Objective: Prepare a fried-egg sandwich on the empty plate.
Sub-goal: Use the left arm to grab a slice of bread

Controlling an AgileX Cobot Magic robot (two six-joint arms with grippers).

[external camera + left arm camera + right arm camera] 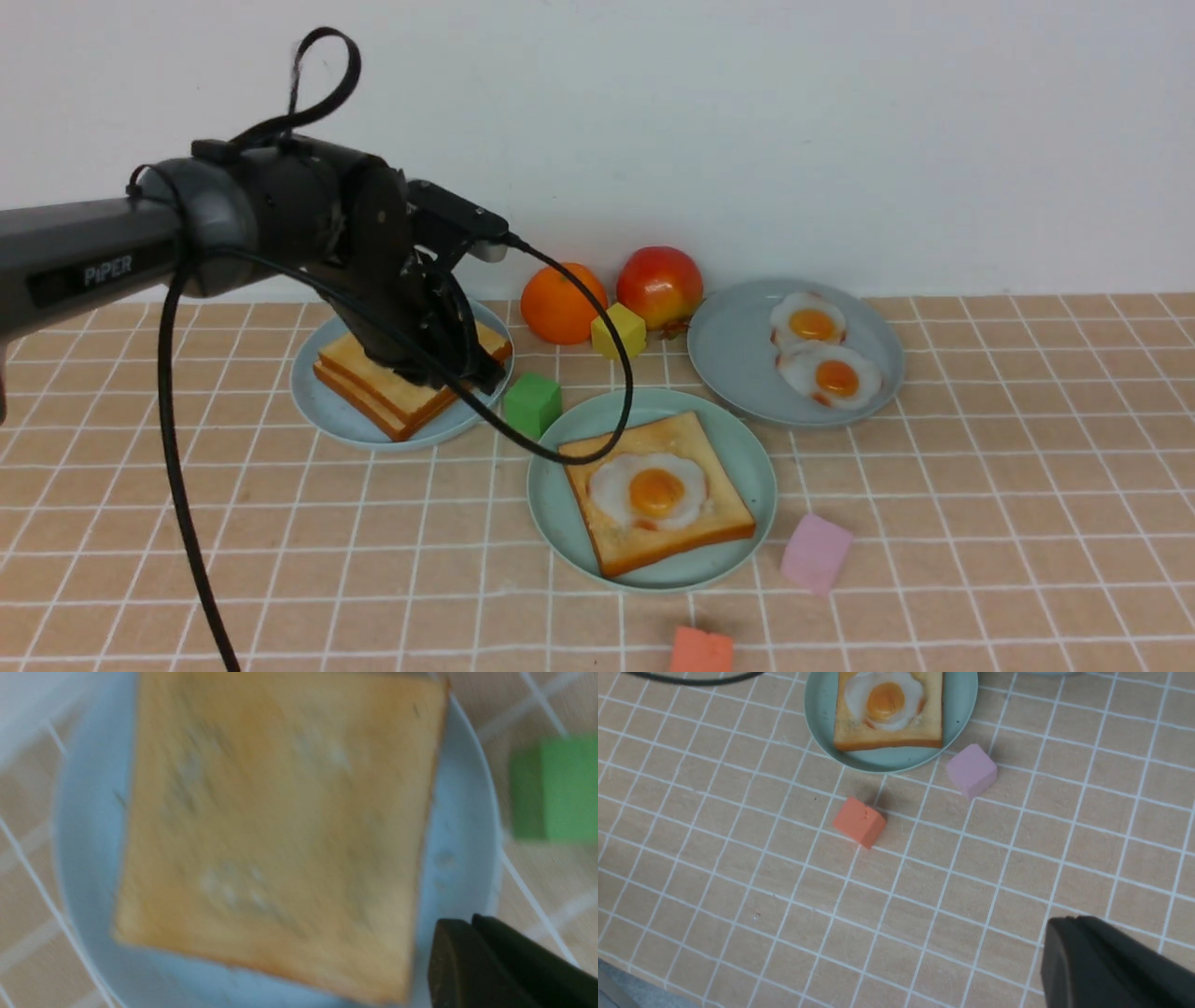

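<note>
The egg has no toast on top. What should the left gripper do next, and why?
Probably open the left gripper and take the top toast slice beneath it: the fried egg on the mint-green plate lies uncovered.

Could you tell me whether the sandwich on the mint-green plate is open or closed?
Open: the fried egg lies uncovered on one toast slice on the plate.
</note>
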